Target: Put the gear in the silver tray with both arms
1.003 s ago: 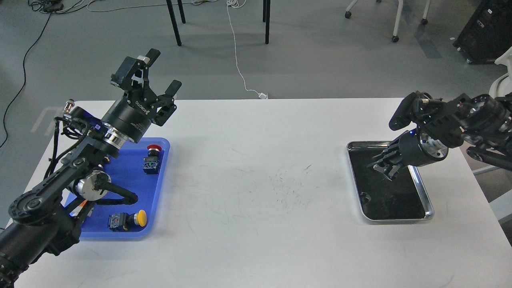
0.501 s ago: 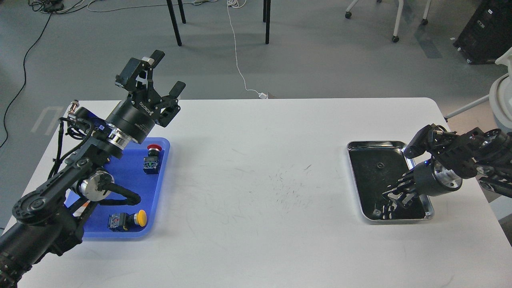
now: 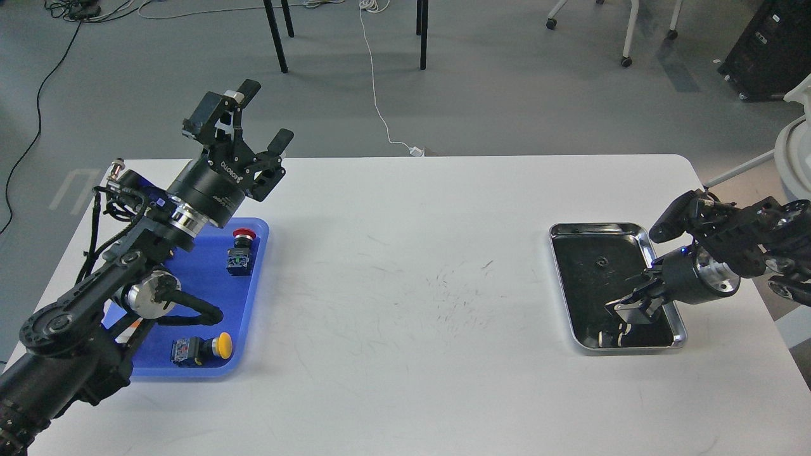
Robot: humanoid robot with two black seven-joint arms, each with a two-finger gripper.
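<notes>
Since the frame half a second back, the right gripper (image 3: pixel 624 309) is sitting slightly higher over the near end of the silver tray (image 3: pixel 678 316), its wrist a little further toward the right edge of the frame; a second back it was over the tray's far half. Its dark fingers are hovering over the tray's dark bottom, so I cannot tell how far the jaws are parted.

Left gripper (image 3: pixel 256 126) is hardly shifted between frames; it is hanging in the upper left of the frame, above the far edge of the white table (image 3: pixel 405 354), fingers pointing up and away, jaws standing wide apart with nothing between them.

Gear (image 3: pixel 599 261), a small dark toothed ring, is lying in the far half of the tray, right of centre in the frame, apart from the right gripper.

Blue tray (image 3: pixel 260 278) is sitting at the lower left, partly hidden under the left arm (image 3: pixel 82 310). It is holding a red push button (image 3: pixel 242 235) at its far right corner, and a yellow push button (image 3: pixel 222 345) toward its near right corner.
</notes>
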